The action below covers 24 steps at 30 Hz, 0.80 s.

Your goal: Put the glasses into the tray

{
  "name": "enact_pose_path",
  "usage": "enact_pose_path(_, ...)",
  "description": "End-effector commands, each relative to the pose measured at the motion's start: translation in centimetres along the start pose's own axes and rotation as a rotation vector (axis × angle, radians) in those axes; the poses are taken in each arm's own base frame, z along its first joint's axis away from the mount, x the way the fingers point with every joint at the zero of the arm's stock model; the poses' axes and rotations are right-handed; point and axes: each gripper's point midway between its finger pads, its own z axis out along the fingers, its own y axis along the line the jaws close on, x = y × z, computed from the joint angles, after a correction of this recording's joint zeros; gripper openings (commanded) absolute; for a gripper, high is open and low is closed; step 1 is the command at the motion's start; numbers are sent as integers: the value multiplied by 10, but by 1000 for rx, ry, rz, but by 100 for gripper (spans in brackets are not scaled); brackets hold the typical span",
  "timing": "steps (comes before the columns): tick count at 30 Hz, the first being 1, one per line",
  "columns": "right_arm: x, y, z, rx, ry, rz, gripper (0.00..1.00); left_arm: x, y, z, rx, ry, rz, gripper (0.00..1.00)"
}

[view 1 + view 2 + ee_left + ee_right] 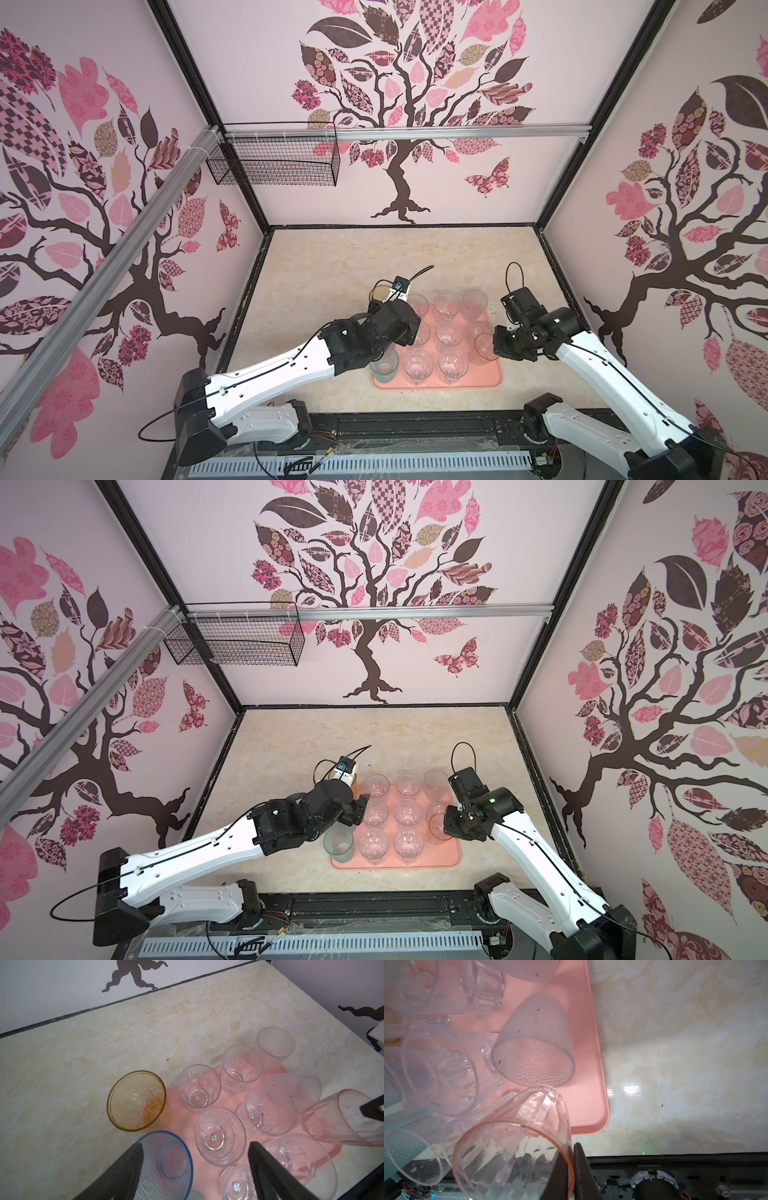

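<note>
My right gripper (572, 1167) is pinched shut on the rim of the pinkish-orange tumbler (512, 1147), which hangs tilted over the near corner of the pink tray (593, 1076). So thin a hold could let it swing into the dimpled tumbler (535, 1053) and topple it. My left gripper (195, 1145) gapes wide, empty.

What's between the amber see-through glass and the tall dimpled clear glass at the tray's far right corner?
Two clear faceted tumblers, upright on the salmon-pink tray; the left wrist view shows them.
</note>
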Motion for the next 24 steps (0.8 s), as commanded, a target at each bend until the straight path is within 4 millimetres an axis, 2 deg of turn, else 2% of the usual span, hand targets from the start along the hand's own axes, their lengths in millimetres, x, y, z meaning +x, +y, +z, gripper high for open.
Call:
enact_pose_path(1, 0, -5, 4, 26, -13, 33, 10, 7, -1, 5, -1, 4, -4, 83)
enact_pose_path(8, 9, -8, 21, 38, 18, 34, 11, 10, -2, 9, -4, 8, 0, 84)
enact_pose_path(15, 14, -10, 24, 53, 31, 32, 9, 11, 2, 8, -15, 3, -1, 84)
enact_pose_path(24, 27, -7, 39, 103, 26, 23, 11, 12, 1, 10, -17, 0, 9, 84)
